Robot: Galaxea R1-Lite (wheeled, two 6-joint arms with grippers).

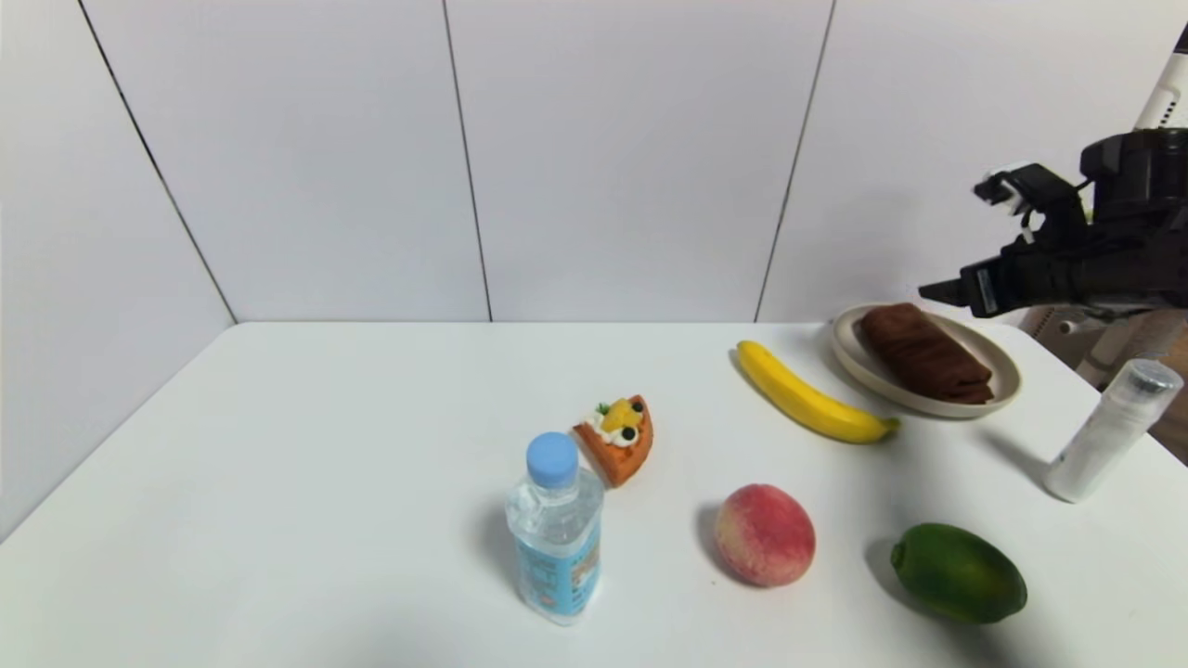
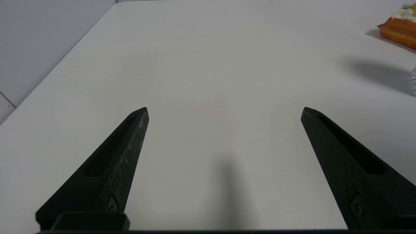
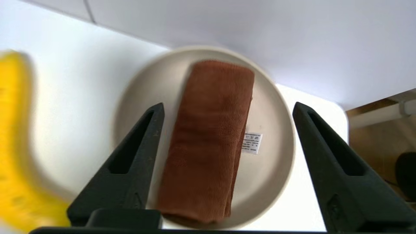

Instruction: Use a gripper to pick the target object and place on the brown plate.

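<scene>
Fuzzy brown rolled cloth (image 3: 208,139) lies flat on round tan plate (image 3: 276,107).
R gripper (image 3: 227,110) above plate, jaws wide apart, empty; L gripper (image 2: 224,112) spread too; smooth banana (image 1: 807,397) just beside plate.

Lighting: bright, even, diffuse overhead light is washing the white table (image 1: 371,482). Soft shadows are falling toward 9 o'clock of the water bottle (image 1: 555,529), peach (image 1: 765,534) and lime (image 1: 959,571). Blur: in the right wrist view, the banana (image 3: 14,139) is smearing at 9 o'clock; the cloth (image 3: 208,136) is showing sharp.
</scene>
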